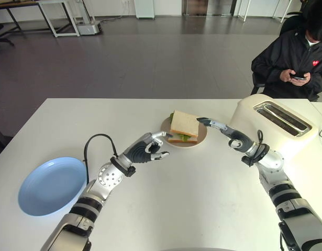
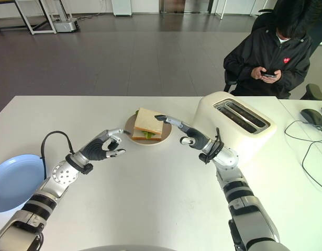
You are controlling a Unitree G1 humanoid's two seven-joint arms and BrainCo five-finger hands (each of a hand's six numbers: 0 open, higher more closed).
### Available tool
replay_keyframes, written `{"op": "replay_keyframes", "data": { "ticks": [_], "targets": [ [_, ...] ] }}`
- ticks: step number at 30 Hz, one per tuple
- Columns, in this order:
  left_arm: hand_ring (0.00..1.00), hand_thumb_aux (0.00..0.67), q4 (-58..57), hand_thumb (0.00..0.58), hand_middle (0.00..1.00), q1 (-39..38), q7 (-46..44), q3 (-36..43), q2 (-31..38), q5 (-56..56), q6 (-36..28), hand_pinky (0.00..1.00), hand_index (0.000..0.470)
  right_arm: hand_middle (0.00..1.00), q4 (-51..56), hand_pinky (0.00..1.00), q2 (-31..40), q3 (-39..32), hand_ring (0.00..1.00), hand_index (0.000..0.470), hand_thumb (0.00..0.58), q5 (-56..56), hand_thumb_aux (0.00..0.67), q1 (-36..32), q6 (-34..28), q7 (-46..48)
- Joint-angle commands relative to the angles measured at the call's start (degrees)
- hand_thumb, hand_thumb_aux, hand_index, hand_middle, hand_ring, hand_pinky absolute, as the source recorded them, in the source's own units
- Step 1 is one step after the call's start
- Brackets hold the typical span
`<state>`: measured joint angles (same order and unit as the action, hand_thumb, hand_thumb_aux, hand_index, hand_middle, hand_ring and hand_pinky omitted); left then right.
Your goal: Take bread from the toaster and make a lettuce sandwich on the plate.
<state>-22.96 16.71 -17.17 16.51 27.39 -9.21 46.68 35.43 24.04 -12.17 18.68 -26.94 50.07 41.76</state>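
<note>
A sandwich (image 1: 183,127) of two bread slices with green lettuce between them lies on a small tan plate (image 1: 201,139) at the table's middle back. My left hand (image 1: 147,148) hovers just left of the plate, fingers loosely spread and holding nothing, its fingertips near the plate's rim. On the other side my right hand (image 1: 227,132) hovers with fingers stretched toward the sandwich's right edge, also holding nothing. The cream toaster (image 1: 273,123) stands at the back right, its slots showing no bread.
A light blue plate (image 1: 51,185) lies at the front left of the white table (image 1: 192,193). A black cable (image 1: 92,144) loops up by my left forearm. In the right eye view a computer mouse (image 2: 310,116) and wires sit right of the toaster.
</note>
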Motion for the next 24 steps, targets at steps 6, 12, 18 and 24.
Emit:
{"op": "replay_keyframes", "data": {
  "ticks": [6,12,18,24],
  "targets": [
    [0.00,0.000,-3.0,0.000,0.00,-1.9,-6.1,-9.5,-5.7,-6.6,-0.5,0.00,0.000,0.00,2.5,0.00,-8.2,8.2,0.00,0.000,0.000,6.1,0.000,0.5,-6.3,3.2],
    [0.00,0.000,-5.1,0.000,0.00,-2.3,-6.8,-13.0,-7.6,-4.2,2.6,0.00,0.000,0.00,0.8,0.00,-11.4,10.4,0.00,0.000,0.000,6.8,0.000,1.3,-7.2,6.3],
    [0.00,0.000,-7.5,0.000,0.00,-0.9,-7.2,-16.1,-9.3,-4.1,4.3,0.00,0.000,0.00,1.7,0.00,-13.2,12.7,0.00,0.000,0.000,6.8,0.000,1.0,-8.5,8.4],
    [0.00,0.000,-7.2,0.000,0.00,-0.8,-7.8,-17.3,-10.0,-3.7,5.4,0.00,0.000,0.00,0.3,0.00,-14.1,14.1,0.00,0.000,0.000,7.2,0.000,1.5,-9.0,10.7]
  ]
}}
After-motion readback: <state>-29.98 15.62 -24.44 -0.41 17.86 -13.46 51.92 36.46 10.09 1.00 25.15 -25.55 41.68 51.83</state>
